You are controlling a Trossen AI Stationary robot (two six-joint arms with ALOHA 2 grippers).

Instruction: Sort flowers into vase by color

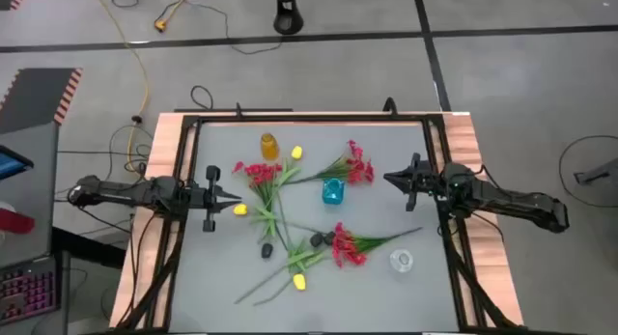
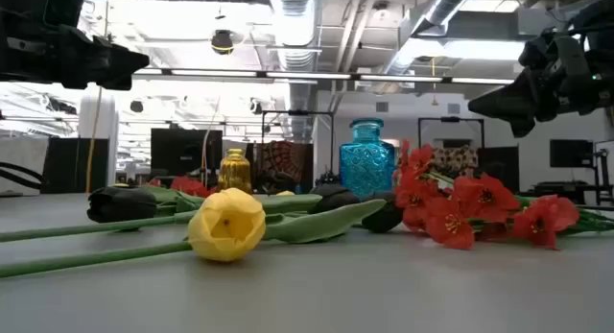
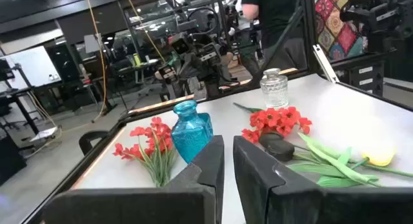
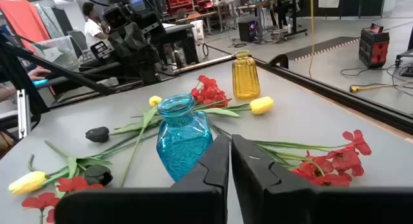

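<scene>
Long-stemmed flowers lie flat on the grey table (image 1: 386, 296), their stems crossing. There are red sprays (image 1: 256, 171) (image 1: 359, 166) (image 1: 348, 246), yellow tulips (image 1: 296, 153) (image 1: 239, 209) (image 1: 299, 280) and black tulips (image 1: 266, 249) (image 1: 316, 239). An amber vase (image 1: 269, 146), a blue vase (image 1: 333, 191) and a clear vase (image 1: 402, 262) stand upright with nothing in them. My left gripper (image 1: 232, 198) hovers shut at the table's left side, pointing level toward the flowers. My right gripper (image 1: 389, 177) hovers shut at the right side, pointing at the blue vase (image 4: 182, 137). Neither holds anything.
A dark frame (image 1: 309, 118) runs around the table's edges. Bare table lies along the near edge and between the right gripper and the blue vase. Beyond the table, cables lie on the floor (image 1: 145, 74) and a person (image 4: 97, 17) stands at a workbench.
</scene>
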